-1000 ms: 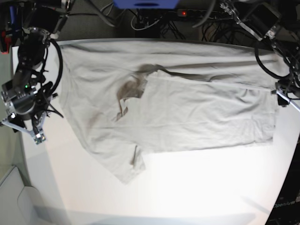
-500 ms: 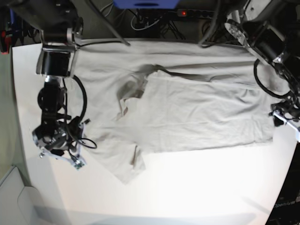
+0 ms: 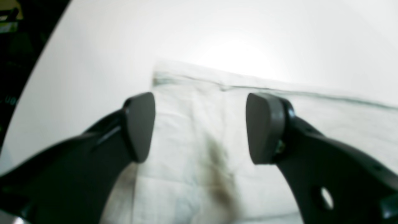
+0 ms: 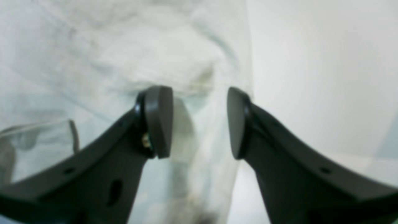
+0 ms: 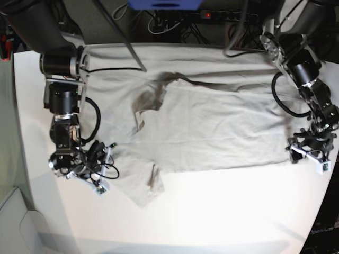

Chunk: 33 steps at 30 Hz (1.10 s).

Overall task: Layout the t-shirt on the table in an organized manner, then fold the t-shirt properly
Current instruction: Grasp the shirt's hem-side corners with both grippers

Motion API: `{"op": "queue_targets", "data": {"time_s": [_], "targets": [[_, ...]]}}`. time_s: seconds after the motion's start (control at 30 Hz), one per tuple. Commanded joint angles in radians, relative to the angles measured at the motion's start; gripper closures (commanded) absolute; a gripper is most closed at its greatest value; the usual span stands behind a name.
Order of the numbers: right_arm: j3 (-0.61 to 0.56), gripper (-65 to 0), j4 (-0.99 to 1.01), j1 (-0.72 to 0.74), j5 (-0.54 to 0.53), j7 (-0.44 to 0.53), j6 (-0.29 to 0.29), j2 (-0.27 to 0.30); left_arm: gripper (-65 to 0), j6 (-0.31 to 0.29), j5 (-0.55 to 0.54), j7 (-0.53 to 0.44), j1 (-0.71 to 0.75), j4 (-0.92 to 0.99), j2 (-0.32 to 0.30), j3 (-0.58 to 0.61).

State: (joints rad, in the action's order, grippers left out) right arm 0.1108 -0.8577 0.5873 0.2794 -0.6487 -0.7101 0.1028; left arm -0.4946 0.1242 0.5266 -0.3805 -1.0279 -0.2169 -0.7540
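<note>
The shirt (image 5: 212, 121) lies spread across the far half of the table (image 5: 222, 211), its long axis running side to side as I watch from the base view, collar end toward the table's left edge and hem toward the right. A sleeve (image 5: 140, 182) juts out toward the near edge on the left. My left gripper (image 5: 310, 157) hangs at the hem's near corner, close to the table's right edge. In its wrist view the pads (image 3: 138, 126) stand wide apart with nothing between them, straddling that corner of cloth just below. My right gripper (image 5: 100, 172) sits over the sleeve, toward the table's left edge. Its pads (image 4: 160, 121) are also parted and empty, with the sleeve's edge running between them and bare table to one side. Both forearms reach down steeply from the far edge, wrists bent so the fingers point mostly down at the cloth. I judge each arm is placed to pinch its own end of the shirt's near side.
</note>
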Motion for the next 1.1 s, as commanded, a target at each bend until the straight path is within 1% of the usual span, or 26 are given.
{"op": "queue_targets", "data": {"time_s": [0.0,0.17,0.33,0.5,0.6,0.7,0.97,1.07], "targets": [[0.005,-29.2,-0.008,0.040,-0.010,0.033,0.012,0.021,-44.3,0.001,-0.008,-0.039,-0.027,-0.007,-0.022,0.012],[0.003,-29.2,-0.004,0.041,-0.010,0.111,0.012,0.030,-44.3,0.003,-0.010,-0.070,-0.028,-0.006,-0.020,0.070],[0.007,-29.2,-0.002,0.036,-0.010,0.154,0.012,0.044,-44.3,0.004,-0.010,-0.075,-0.028,0.013,-0.023,0.077],[0.105,-29.2,0.025,0.035,-0.010,0.194,0.012,0.044,-44.3,0.004,-0.010,-0.090,-0.025,0.037,-0.025,0.073],[0.128,-29.2,0.079,0.043,-0.010,0.201,0.012,0.054,-44.3,0.004,-0.010,-0.090,-0.021,0.037,-0.025,0.073],[0.129,-29.2,0.097,0.038,-0.010,0.246,0.012,0.059,-44.3,0.004,-0.008,-0.090,-0.021,0.037,-0.025,0.073],[0.131,-29.0,0.190,0.040,-0.010,0.260,0.012,0.059,-44.3,0.004,-0.002,-0.090,-0.021,0.053,-0.028,0.073],[0.129,-28.7,0.211,0.033,-0.010,0.301,0.012,0.059,-44.3,0.004,-0.007,-0.090,-0.021,0.079,-0.055,0.073]]}}
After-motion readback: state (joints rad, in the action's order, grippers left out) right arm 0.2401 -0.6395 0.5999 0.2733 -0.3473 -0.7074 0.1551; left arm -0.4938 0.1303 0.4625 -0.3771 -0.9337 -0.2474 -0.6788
